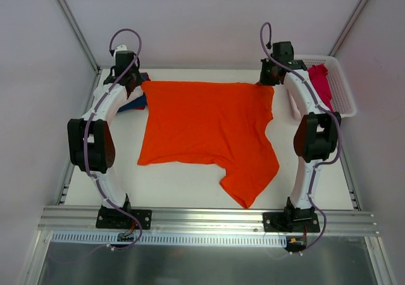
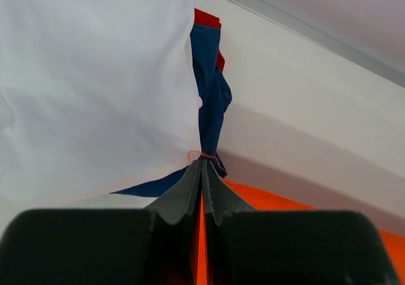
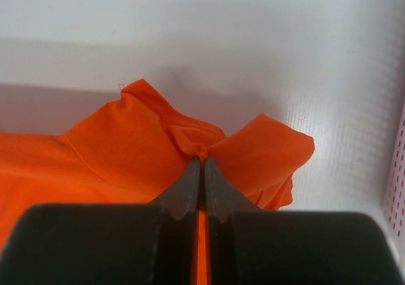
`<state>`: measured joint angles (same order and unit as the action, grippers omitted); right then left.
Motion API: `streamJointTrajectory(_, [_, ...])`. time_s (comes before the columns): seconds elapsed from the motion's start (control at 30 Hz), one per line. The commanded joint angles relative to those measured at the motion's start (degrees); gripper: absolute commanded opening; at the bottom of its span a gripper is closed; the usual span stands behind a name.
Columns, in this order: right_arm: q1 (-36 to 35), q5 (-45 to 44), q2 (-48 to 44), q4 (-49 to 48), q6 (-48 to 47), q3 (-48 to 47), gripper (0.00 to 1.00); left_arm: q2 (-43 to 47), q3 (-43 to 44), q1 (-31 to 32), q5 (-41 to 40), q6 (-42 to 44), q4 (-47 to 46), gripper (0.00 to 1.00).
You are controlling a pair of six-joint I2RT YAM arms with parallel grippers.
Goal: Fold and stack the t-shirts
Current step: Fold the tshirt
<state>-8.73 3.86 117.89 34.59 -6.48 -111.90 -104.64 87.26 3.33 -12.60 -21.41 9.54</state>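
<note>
Found the left gripper (image 2: pixel 202 164) pinched shut on the ten o'clock corner of the bright orange cloth t-shirt (image 1: pixel 209 130); found the right gripper (image 3: pixel 202 159) clamped likewise on its two o'clock corner; saw the rest lying spread on the white table (image 1: pixel 183 187). Judged both bites thin, so could slip under pull; could also snag the folded white cloth t-shirt (image 2: pixel 95 88) and navy blue cloth t-shirt (image 2: pixel 212 101) just beside that left gripper.

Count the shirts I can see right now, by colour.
orange shirt: 1
white shirt: 1
navy shirt: 1
red shirt under them: 1
crimson shirt in the basket: 1
Total: 5
</note>
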Motion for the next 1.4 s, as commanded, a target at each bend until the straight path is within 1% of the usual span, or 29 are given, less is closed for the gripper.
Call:
streamJointTrajectory(0.0, [-0.23,-2.19,-3.36,1.71,-0.99,2.89,0.00,2.77,-2.27,-0.96,-1.02,-0.47,-0.05,0.00])
streamJointTrajectory(0.2, [-1.64,-2.36,-8.46,0.48,-0.11,11.08,0.00,6.29,-8.33,-0.87,-0.67,-1.97,-0.14,0.00])
streamJointTrajectory(0.37, [-3.83,-3.33,-14.60,-1.19,0.24,19.59,0.00,9.44,-13.43,-0.35,-1.20,-2.59,-0.40,0.00])
streamJointTrajectory(0.53, [-5.50,-3.51,-19.44,-1.81,0.94,24.70,0.00,12.00,-17.12,-0.26,-1.73,-2.76,-0.49,0.00])
streamJointTrajectory(0.57, [-6.12,-5.42,-20.49,-1.81,1.12,25.93,0.00,12.26,-17.48,-0.17,-1.64,-2.76,-0.49,0.00])
streamJointTrajectory(0.63, [-6.73,-5.79,-21.55,-1.72,1.21,27.16,0.00,12.53,-18.26,-0.08,-1.46,-2.85,-0.58,0.00])
streamJointTrajectory(0.93, [-9.90,-6.23,-22.09,-3.30,2.70,33.58,0.00,11.30,-20.55,1.06,-1.64,-2.85,-1.01,0.00])
streamJointTrajectory(1.37, [-11.48,-5.79,-20.50,-5.06,4.72,38.15,0.00,7.79,-21.34,2.20,-1.20,-2.85,-1.45,0.00])
